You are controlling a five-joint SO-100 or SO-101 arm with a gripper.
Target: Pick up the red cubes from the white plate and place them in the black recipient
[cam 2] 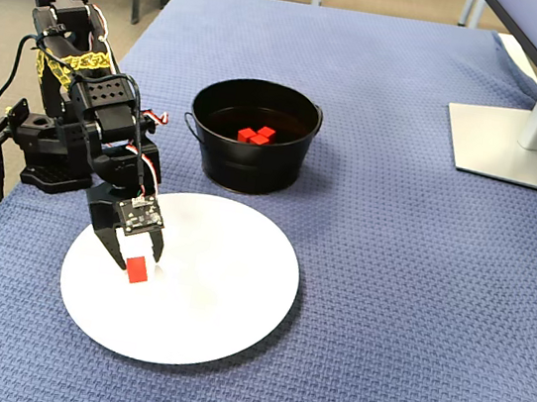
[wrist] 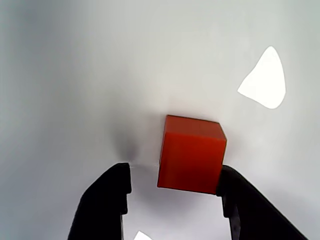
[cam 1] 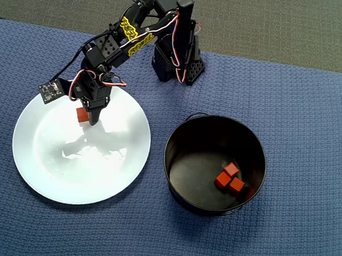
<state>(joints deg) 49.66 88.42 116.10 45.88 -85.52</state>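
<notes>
The gripper (wrist: 172, 187) was found open over the white plate (cam 1: 47, 169), its jaws set either side of one red cube (wrist: 191, 154), which touched the right-hand jaw in the wrist view. Three more cubes (cam 1: 230, 177) were seen lying inside the black pot (cam 1: 182, 167) on the blue-covered worktop (cam 2: 388, 278).

four red cubes in all: one (cam 1: 81, 115) on the white plate at left centre of the overhead view, three (cam 1: 230, 177) clustered in the black recipient at right. one white plate (cam 1: 47, 169). one black recipient (cam 1: 182, 136). one monitor stand (cam 2: 511, 145), upper right of the fixed view.
</notes>
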